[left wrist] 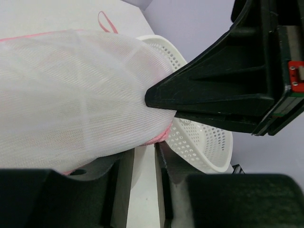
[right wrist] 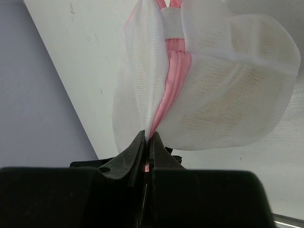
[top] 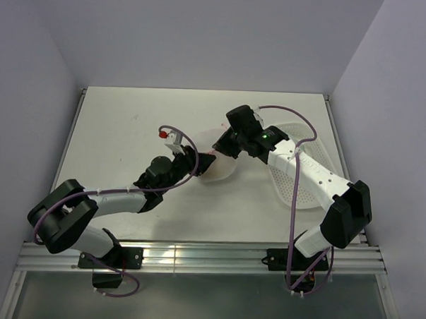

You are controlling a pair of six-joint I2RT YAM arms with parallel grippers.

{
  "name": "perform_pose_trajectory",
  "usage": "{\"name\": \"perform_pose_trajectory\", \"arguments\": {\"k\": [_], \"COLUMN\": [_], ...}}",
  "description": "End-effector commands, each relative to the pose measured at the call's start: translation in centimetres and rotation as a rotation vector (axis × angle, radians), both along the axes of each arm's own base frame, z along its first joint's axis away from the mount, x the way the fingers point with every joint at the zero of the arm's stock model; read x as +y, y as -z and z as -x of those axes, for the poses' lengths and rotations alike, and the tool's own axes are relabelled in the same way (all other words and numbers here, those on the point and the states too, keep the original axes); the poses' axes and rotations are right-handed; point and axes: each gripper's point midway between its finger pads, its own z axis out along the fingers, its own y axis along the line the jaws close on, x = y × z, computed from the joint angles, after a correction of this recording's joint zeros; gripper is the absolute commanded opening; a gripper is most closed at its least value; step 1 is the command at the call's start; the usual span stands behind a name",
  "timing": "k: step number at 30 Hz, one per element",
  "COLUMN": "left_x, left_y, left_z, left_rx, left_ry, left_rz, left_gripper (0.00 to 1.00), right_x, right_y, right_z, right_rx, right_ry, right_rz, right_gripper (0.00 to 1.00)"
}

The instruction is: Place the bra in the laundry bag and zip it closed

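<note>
Laundry bag [top: 218, 171] is sitting between your two arms near the middle of the desk [top: 130, 120], with its white mesh bulging outward. Your right fingers [right wrist: 137, 152] are pressing tightly together on the pink zipper [right wrist: 172, 80] at the bag's rim and pinching it right at their tips. The mesh is rising away from them in two rounded lobes, one on either side of the pink seam. The zipper is looking closed along the stretch you are seeing in the right wrist view, but its far end is running out of frame.

The bra [right wrist: 228, 99] is lying inside the bag. It is showing only as a dull yellowish cast through the mesh, so you are not getting its shape.

Your left fingers [left wrist: 164, 164] are standing slightly parted, with a pale strip showing between them. The bag's pink edge is sitting just at their tips and the mesh is draping over one of them, but you cannot tell whether they are gripping it. A white perforated basket [left wrist: 199, 142] is lying on the desk just beyond the bag, under your right arm [top: 304, 170].
</note>
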Motion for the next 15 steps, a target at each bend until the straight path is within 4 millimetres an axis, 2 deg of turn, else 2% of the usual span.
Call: {"name": "perform_pose_trajectory", "arguments": {"k": [1, 8, 15], "left_x": [0.28, 0.33, 0.78], "left_y": [-3.17, -3.73, -3.03], "left_z": [-0.30, 0.18, 0.58], "left_rx": [-0.093, -0.121, -0.123], "left_ry": [-0.008, 0.011, 0.011], "left_rz": [0.085, 0.089, 0.062], "left_gripper": [0.31, 0.30, 0.28], "right_x": [0.43, 0.50, 0.50], "right_y": [-1.35, -1.19, -1.28], "right_z": [0.61, 0.56, 0.48], "right_rx": [-0.021, -0.016, -0.019], "right_ry": [-0.027, -0.030, -0.028], "right_rz": [-0.015, -0.010, -0.009], "right_gripper": [0.00, 0.00, 0.00]}}
